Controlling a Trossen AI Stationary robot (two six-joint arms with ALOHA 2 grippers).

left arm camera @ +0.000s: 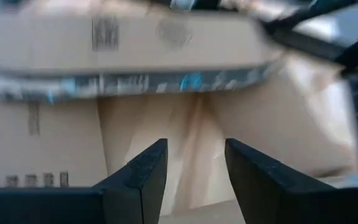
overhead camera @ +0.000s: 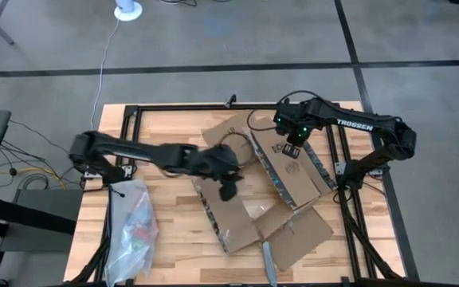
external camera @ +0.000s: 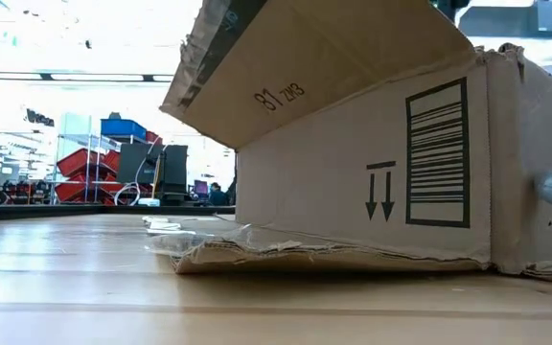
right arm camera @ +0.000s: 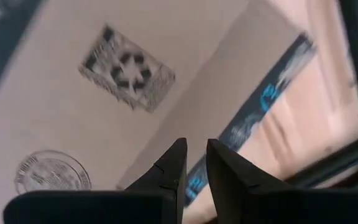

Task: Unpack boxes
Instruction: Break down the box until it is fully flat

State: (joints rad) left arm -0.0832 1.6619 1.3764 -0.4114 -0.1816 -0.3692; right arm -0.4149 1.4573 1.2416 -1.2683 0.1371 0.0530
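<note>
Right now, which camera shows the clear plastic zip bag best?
The high view: the clear plastic zip bag lies whole on the wooden table, at its left front corner, beside the brown cardboard box. The low view and both wrist views don't show it whole.

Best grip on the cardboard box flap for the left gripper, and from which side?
Probably the free edge of a splayed flap on the cardboard box, coming from the left arm's side. The flaps lie spread and thin, so an edge fits between the fingers. The left gripper is open and already faces the box's inside. The right gripper is over the far flap, fingers close together.
</note>
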